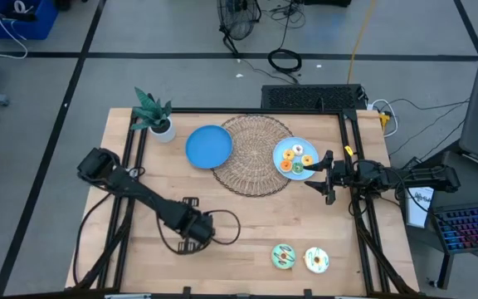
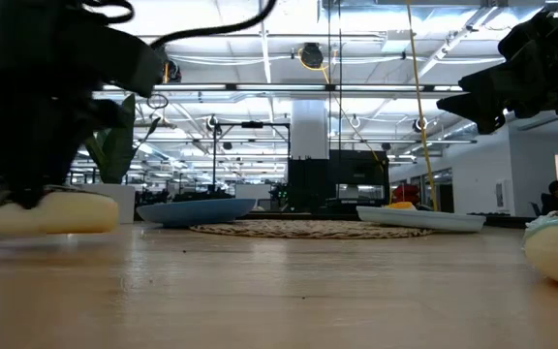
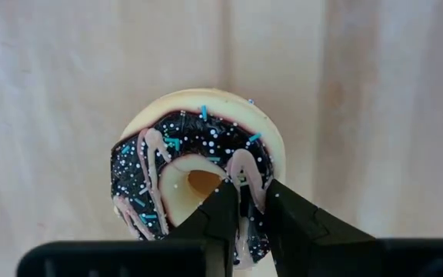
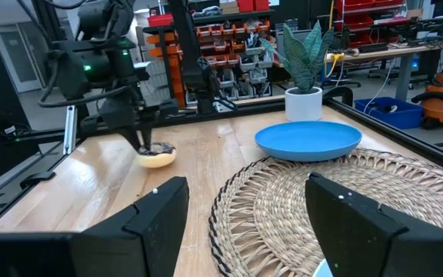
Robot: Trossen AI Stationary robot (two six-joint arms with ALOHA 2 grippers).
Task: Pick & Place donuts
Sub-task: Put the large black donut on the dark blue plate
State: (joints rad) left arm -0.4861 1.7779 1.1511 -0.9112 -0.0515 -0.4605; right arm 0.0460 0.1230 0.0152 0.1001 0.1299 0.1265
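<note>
The chocolate-frosted donut (image 3: 198, 165) hangs just above the wood near the table's near-left part, and my left gripper (image 1: 194, 229) is shut on it from above. It also shows as a cream ring (image 2: 51, 211) in the low view and as a small ring (image 4: 156, 156) in the right wrist view. My right gripper (image 1: 318, 176) hovers open and touches nothing, by the near-right rim of a blue plate (image 1: 308, 145). That plate holds several tiny donuts (image 1: 293, 158). A green-frosted donut (image 1: 284, 256) and a white-frosted donut (image 1: 316, 260) rest flat near the table's near edge. My left gripper pinches the chocolate donut's ring wall (image 3: 252, 201) between its two fingers. One fingertip (image 3: 223, 196) is at the edge of the hole and the other is on the outer side. The fingers point down from above. The donut's underside is a little off the table.
An empty blue plate (image 1: 209, 146) sits at the left edge of the round wicker mat (image 1: 251, 170). A potted plant (image 1: 154, 116) stands at the far-left corner. A black cable loop (image 1: 226, 228) lies beside my left gripper. Bare wood lies between the mat and the near donuts.
</note>
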